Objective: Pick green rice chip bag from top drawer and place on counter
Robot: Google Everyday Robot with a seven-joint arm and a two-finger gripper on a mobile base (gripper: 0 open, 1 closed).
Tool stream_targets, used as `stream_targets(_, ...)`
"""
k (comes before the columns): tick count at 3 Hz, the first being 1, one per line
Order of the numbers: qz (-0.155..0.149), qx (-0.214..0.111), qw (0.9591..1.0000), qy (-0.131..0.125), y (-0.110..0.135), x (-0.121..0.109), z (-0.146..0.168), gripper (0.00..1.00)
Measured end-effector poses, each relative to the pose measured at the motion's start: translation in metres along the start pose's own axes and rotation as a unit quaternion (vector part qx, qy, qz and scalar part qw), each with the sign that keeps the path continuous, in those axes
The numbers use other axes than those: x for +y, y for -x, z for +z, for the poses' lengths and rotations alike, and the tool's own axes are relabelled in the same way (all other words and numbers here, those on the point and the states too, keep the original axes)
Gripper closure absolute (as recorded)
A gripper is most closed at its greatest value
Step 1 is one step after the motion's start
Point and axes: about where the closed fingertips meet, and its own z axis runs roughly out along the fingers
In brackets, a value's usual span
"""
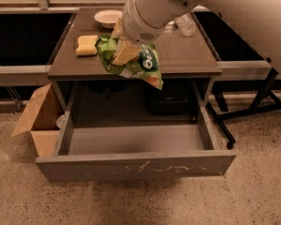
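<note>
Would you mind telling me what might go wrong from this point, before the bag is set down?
1. The gripper holds the green rice chip bag by one crumpled part, and its lower corner hangs past the front edge of the counter. Released here, it may slide off into the open top drawer.
2. The yellow sponge lies just left of the bag, so lowering it could nudge the sponge.

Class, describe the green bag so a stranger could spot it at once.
Find the dark counter above the open top drawer. Over its front edge the gripper holds the green rice chip bag, crinkled and bright green, unlike the yellow sponge nearby.
</note>
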Motion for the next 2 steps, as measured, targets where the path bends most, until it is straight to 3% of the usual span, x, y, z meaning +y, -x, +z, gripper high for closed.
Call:
stream_targets(1, 0.006, 0.036, 0.9993, -0.013, -0.028, -0.044, 0.01, 1.0)
stream_targets(2, 0.023, 0.054, 0.9971, -0.048, -0.057, -0.098, 0.008, 1.0)
